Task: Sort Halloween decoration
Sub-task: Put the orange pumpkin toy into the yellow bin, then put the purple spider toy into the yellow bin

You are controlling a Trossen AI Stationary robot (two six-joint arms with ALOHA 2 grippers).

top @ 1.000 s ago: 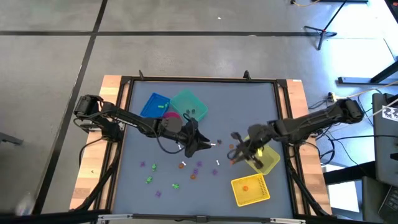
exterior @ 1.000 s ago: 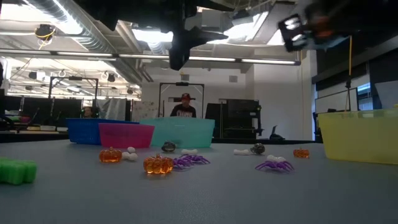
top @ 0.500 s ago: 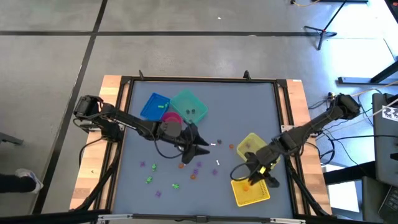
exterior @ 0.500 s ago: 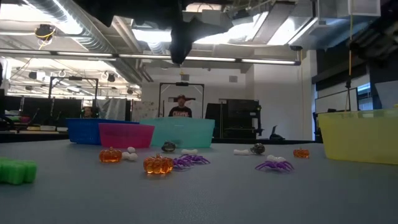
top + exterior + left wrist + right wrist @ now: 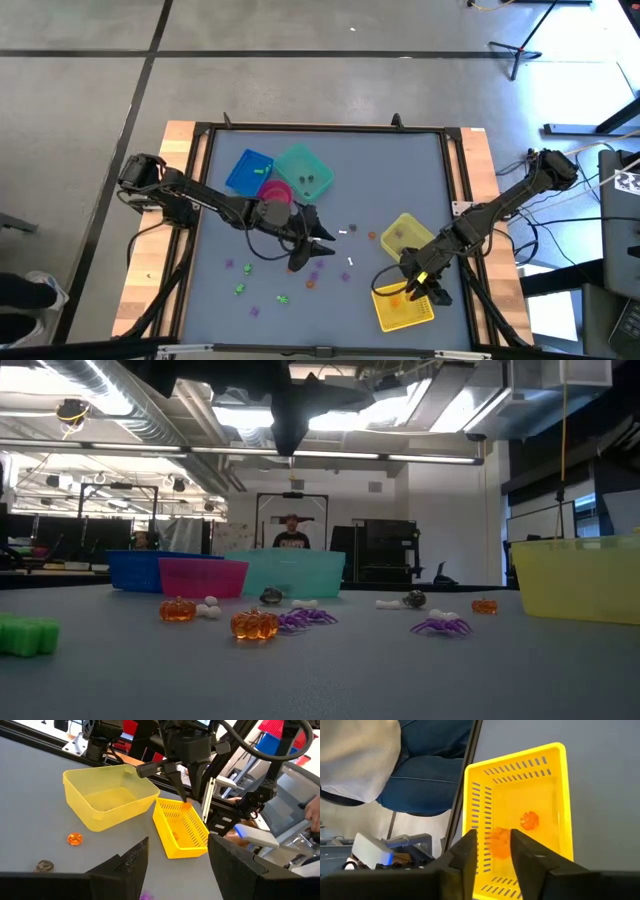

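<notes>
I am holding my right gripper (image 5: pixel 410 289) over the slotted yellow basket (image 5: pixel 412 311) in the lower right of the overhead frame. Its fingers (image 5: pixel 470 851) are standing narrowly apart, with an orange pumpkin (image 5: pixel 501 842) showing in the gap between them; I cannot tell whether they are touching it. A second orange pumpkin (image 5: pixel 529 820) is lying on the basket floor.

I am hovering my left gripper (image 5: pixel 318 242) above the middle of the grey table (image 5: pixel 400 170), fingers about half open and carrying nothing. Just below it in the overhead frame, a loose scatter of trinkets is lying: purple spiders (image 5: pixel 318 267), an orange pumpkin (image 5: pixel 310 283), a white bone (image 5: pixel 351 262), green pieces (image 5: pixel 240 288) toward the lower left.

A plain yellow tub (image 5: pixel 400 232) is sitting just above the basket in the overhead frame. In the upper left part of the table, a blue bin (image 5: pixel 247 169), a teal bin (image 5: pixel 303 170) and a pink bin (image 5: pixel 276 190) are clustered together.

In the table-level frame, 2 orange pumpkins (image 5: pixel 254 624) and a purple spider (image 5: pixel 441 625) are sitting on the table in the foreground, and a person (image 5: pixel 291 535) is standing at centre in the room beyond.
</notes>
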